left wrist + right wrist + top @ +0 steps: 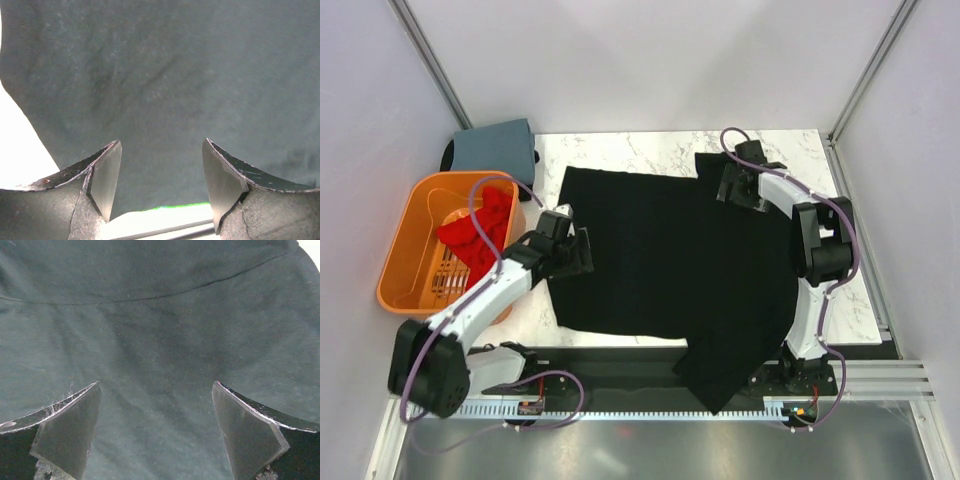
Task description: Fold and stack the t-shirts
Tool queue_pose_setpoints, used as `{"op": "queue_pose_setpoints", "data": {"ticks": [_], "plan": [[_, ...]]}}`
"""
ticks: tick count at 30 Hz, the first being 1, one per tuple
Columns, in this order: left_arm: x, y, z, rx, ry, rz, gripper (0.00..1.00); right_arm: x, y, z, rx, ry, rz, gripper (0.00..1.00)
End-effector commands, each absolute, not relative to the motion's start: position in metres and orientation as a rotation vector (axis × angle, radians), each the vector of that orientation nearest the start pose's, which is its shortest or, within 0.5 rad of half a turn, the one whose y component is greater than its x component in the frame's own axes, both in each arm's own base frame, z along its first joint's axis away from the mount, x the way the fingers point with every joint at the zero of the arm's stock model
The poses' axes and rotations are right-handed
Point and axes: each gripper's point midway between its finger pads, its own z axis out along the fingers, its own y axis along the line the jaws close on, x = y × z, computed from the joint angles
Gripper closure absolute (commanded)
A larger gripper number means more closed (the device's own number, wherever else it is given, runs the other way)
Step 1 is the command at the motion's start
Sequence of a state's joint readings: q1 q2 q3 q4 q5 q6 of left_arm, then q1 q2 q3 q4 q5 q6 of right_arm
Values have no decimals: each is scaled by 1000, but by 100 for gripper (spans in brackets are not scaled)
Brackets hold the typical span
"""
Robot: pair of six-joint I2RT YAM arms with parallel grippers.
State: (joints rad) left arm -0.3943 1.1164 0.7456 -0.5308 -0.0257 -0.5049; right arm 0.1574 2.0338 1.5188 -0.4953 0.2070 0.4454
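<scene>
At centre of table [620, 150], marble-look top: black t-shirt [670, 260], spread mostly flat, covering middle thru to 3 o'clock side. One sleeve draped over near edge at approx 6 o'clock, hanging btwn the two arm bases. Other sleeve at approx 1 o'clock, beneath R arm.

L gripper [568, 245] at 9 o'clock edge of black t-shirt, low over the cloth, pointing twd 3 o'clock. In L wrist view, L gripper [162, 141] released, fingers [107, 175] well apart, nothing btwn them. Dark cloth filling view ahead. Bright table strip at 8 o'clock and along 6 o'clock. Touching cloth or not: cannot tell.

R gripper [732, 185] at approx 1 o'clock of black t-shirt, over shoulder/sleeve area. In R wrist view, R gripper [156, 383] likewise released, jaws spread wide, no fabric pinched. Seam line curving across cloth near 12 o'clock. Sliver of pale table in 1 o'clock corner.

At 9 o'clock, beside L edge of table: orange basket [402, 250] w/ red t-shirt [475, 235] bunched inside, lying twd basket's 3 o'clock rim. Just beyond basket, approx 11 o'clock, at far L corner of table: folded grey-blue garment [498, 145]. Well apart from black t-shirt, bare marble btwn.
</scene>
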Motion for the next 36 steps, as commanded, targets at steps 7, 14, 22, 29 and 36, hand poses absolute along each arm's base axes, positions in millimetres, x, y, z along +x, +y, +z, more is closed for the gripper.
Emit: {"op": "queue_pose_setpoints", "data": {"ticks": [7, 14, 22, 29, 36], "plan": [[336, -147, 22, -317, 2637, -216, 26, 496, 32, -12, 527, 2627, -91, 2], [398, -171, 16, -309, 2617, -257, 26, 563, 22, -3, 538, 2550, -59, 2], [433, -204, 87, -288, 2508, -392, 29, 648, 75, 64, 303, 2333, 267, 2], [366, -148, 158, -339, 2299, -264, 25, 595, 83, 212, 227, 2129, 170, 2], [290, -118, 124, -490, 2317, -302, 34, 452, 43, 176, 510, 2322, 11, 2]]}}
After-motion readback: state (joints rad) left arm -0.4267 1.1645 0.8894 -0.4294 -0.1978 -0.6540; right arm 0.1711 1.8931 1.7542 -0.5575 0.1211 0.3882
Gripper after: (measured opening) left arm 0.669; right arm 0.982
